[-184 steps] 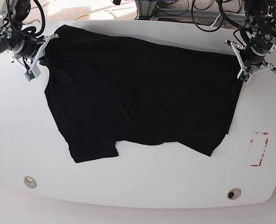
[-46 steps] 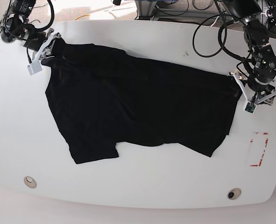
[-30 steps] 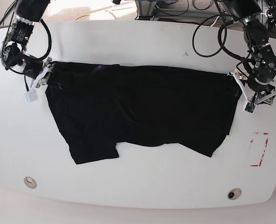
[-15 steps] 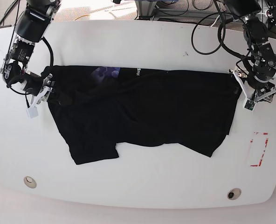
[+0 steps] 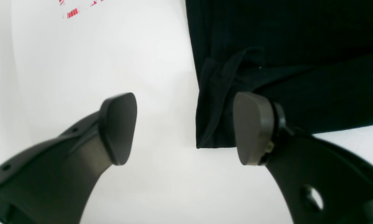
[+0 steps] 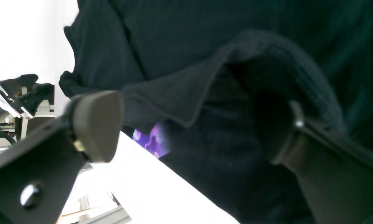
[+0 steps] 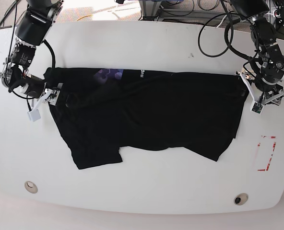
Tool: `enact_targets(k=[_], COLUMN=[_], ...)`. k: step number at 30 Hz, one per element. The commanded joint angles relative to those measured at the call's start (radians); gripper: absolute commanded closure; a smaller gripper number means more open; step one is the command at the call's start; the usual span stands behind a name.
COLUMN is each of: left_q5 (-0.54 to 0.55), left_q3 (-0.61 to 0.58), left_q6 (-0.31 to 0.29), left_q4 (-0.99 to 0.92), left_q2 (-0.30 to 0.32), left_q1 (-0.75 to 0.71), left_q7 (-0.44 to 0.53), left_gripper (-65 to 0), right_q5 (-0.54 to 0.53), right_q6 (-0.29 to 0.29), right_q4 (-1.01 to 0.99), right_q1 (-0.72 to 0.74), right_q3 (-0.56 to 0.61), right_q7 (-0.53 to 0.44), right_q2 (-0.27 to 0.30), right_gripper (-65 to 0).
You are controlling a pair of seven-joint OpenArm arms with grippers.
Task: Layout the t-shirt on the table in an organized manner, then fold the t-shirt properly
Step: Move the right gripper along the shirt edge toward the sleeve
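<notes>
Both claws stand wide, holding nothing: the right claw [image 6: 186, 130] straddles a raised fold of the t-shirt [image 7: 151, 115]. The left claw [image 5: 186, 127] is above the shirt's corner, likely placed to tension that edge.

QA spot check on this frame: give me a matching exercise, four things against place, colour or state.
Things:
1. t-shirt
2. tape rectangle
3. left gripper
4. neck patch

States:
a. purplish
b. open, over the shirt's edge
c. black, spread across the table
d. red, near the table's edge

Pairs: 1-c, 2-d, 3-b, 4-a
</notes>
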State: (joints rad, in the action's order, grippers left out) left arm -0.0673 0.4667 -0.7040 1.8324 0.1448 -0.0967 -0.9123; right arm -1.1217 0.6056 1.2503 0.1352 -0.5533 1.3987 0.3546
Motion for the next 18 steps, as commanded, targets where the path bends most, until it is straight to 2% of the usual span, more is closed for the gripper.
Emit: enact_targets(k=[1,10,15,18], left_q5=[0.007,0.007,0.007,0.007], left_q3=[0.0,0.0,0.0,0.0], left_q6=[0.006,0.006,0.006,0.006], left_q4=[0.014,0.014,0.013,0.013], left_q2=[0.013,0.013,0.013,0.013], left_q1=[0.013,0.013,0.013,0.013], left_q7=[0.017,0.017,0.017,0.017], left_gripper=[-44.4,-44.4,-44.4,-44.4], right_q5=[-0.031,-0.008,0.055,0.058], right_q6=[0.004,0.003,0.003,0.004], right_q4=[0.03,0.228,0.269,0.269], right_q1=[0.022,-0.052,-0.056,-0.058], right_q3=[0.019,0.106,0.146,0.161], right_q7=[-0.002,-0.002,-0.002,-0.002], right_q2=[0.028,0.056,0.05,0.047], right_gripper=[-65.0,-65.0,-65.0,-65.0])
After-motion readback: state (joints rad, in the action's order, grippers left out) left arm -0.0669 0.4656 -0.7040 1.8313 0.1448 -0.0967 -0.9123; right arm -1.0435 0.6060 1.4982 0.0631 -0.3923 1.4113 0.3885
